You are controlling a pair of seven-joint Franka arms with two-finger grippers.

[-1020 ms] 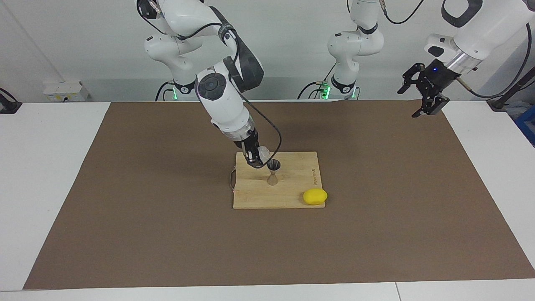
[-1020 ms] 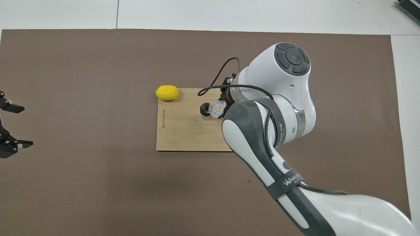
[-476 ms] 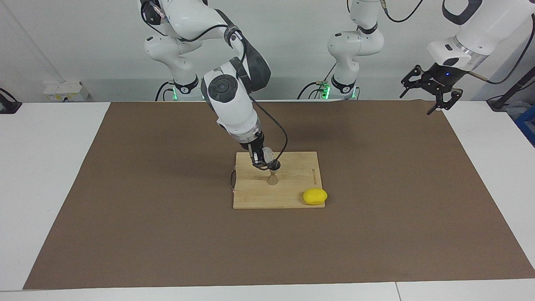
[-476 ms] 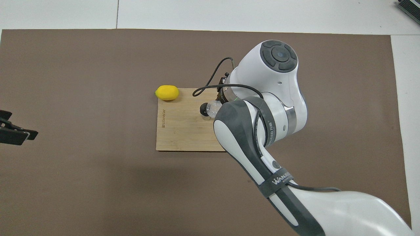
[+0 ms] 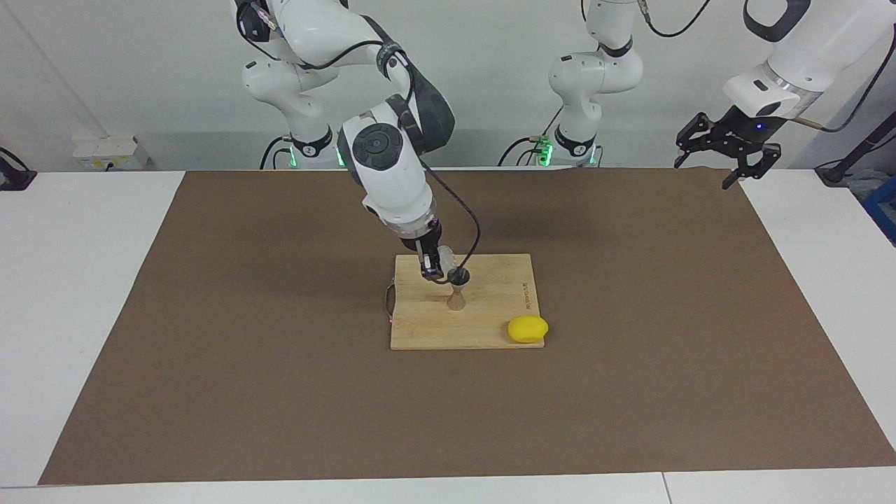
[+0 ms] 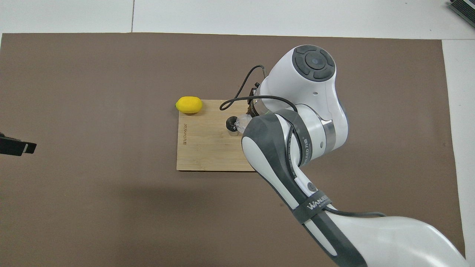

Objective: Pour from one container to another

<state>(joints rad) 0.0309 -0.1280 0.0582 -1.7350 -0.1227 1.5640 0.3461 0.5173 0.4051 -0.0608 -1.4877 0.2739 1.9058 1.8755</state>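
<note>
Facing view, frame centre: the right tool (image 5: 435, 269) pinches the clear cup (image 5: 444, 260), tipped against the rim of the steel jigger (image 5: 458, 287) standing upright on the wooden board (image 5: 490, 318). A lemon (image 5: 528, 329) rests on the board's corner. Upper right, the left tool (image 5: 728, 143) waits raised, fingers spread.

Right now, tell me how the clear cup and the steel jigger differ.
The clear cup is see-through; the steel jigger is shiny metal. The cup is up in the air, held shut in the right gripper; the jigger stands upright on the cutting board. The cup is tipped toward the jigger's mouth. The cup is squat, the jigger hourglass-shaped. Both are small and over the board.
</note>
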